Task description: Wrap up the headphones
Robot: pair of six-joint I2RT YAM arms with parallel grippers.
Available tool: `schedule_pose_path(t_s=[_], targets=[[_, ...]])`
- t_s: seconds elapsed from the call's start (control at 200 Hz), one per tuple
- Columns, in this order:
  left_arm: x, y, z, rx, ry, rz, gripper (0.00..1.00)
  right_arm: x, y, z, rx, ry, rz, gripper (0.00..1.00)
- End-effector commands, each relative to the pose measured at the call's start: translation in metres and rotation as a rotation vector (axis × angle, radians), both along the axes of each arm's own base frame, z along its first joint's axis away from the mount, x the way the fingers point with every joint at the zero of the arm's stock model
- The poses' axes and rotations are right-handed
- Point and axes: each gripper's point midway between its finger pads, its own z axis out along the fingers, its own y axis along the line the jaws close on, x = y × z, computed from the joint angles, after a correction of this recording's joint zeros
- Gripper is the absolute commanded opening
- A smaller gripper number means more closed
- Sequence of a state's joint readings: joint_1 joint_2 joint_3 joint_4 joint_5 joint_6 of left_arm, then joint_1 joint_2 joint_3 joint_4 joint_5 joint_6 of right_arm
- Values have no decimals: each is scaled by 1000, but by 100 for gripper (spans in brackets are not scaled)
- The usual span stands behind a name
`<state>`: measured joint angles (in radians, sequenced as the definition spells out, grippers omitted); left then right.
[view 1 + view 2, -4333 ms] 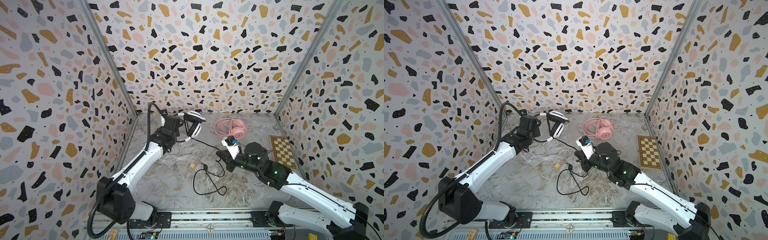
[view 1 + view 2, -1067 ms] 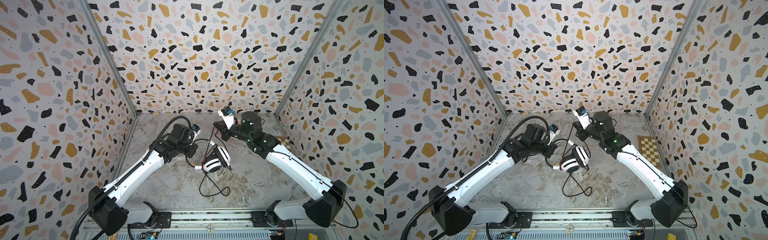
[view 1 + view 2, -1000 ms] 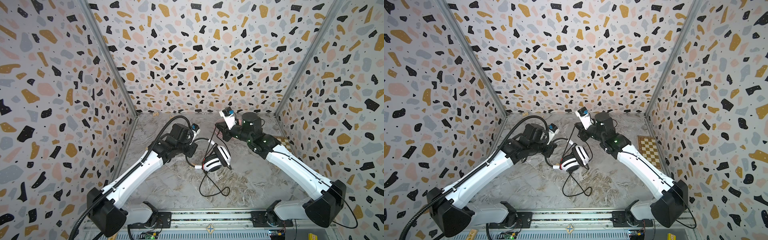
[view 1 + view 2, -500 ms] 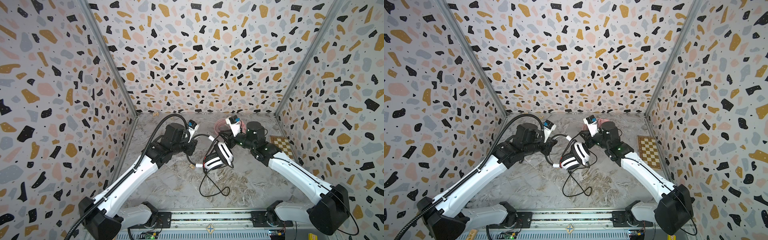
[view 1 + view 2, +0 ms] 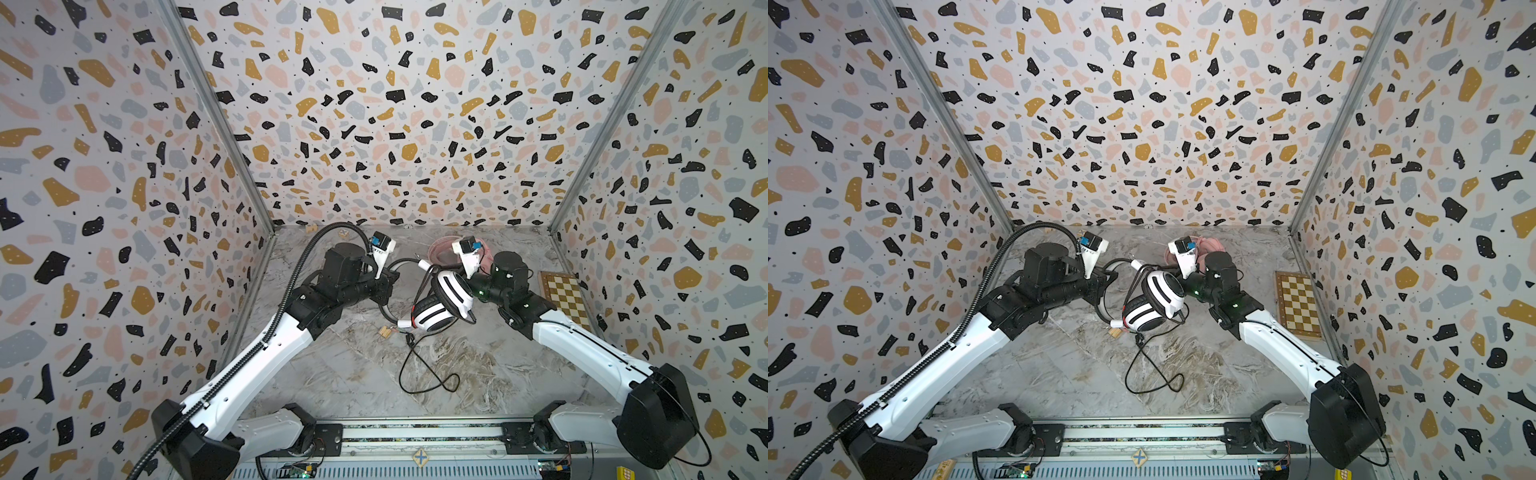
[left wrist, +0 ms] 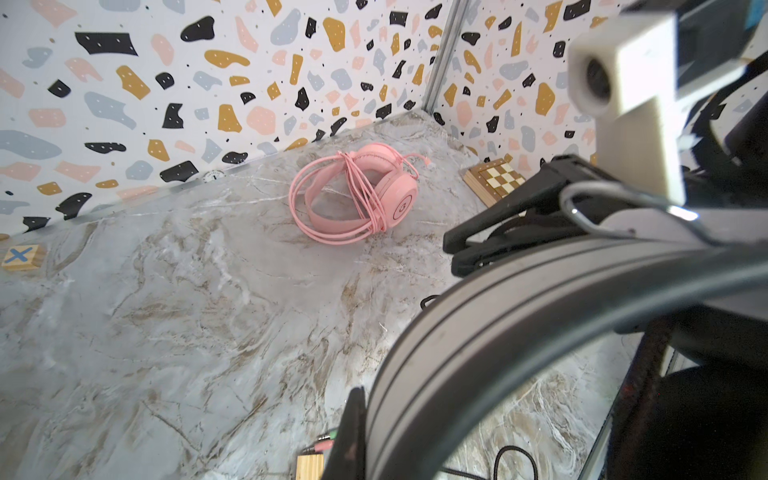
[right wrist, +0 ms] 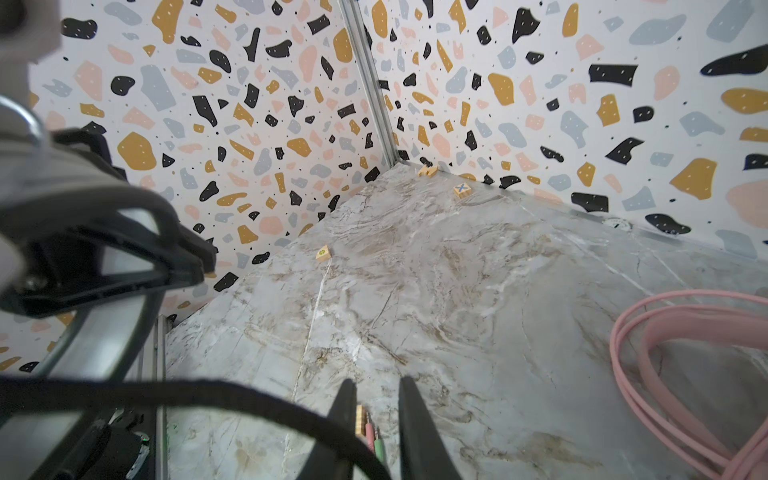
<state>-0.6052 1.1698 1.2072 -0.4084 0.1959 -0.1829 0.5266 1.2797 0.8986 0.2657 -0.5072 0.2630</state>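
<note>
The white headphones [image 5: 444,301] with black pads hang above the floor between my arms in both top views. My left gripper [image 5: 387,286] is shut on their grey headband [image 6: 519,299]. My right gripper [image 7: 376,380] sits close behind an ear cup [image 5: 1163,293], jaws slightly open with nothing clamped. The black cable [image 7: 174,390] arcs across one finger, and the rest trails in a loop [image 5: 428,374] on the floor. The pink headphones [image 6: 353,195] lie at the back with their pink cable wound round them, half hidden behind my right wrist in a top view [image 5: 1210,245].
A small chessboard [image 5: 565,299] lies by the right wall. Small wooden blocks are scattered: one under the headset [image 5: 384,331], an X-marked one [image 6: 23,257] and others near the back left corner [image 7: 462,190]. Pink and green audio plugs [image 7: 372,436] rest on the marble floor.
My right gripper has moved toward the back wall to beside an ear cup, and its jaws have parted slightly. The left arm has drawn the headband a little back and up.
</note>
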Motion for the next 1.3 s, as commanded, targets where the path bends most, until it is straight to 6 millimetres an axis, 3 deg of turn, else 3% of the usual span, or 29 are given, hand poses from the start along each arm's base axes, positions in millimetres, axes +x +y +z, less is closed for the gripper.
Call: schedule_pose_path(t_s=[0.0,0.29,0.806,1.131,1.296], targets=[[1,0,87,-218,-183,24,0,-2,4,-7,48,28,32,22],[11,5,104,-249,-184,55,0,7,5,-53,29,95,31,39],[33,21,149,-345,-203,78,0,19,21,-132,86,256,75,42],[73,48,164,-389,-201,138,0,-1,20,-147,109,301,90,42],[83,51,167,-431,-193,132,0,0,20,-145,123,295,85,40]])
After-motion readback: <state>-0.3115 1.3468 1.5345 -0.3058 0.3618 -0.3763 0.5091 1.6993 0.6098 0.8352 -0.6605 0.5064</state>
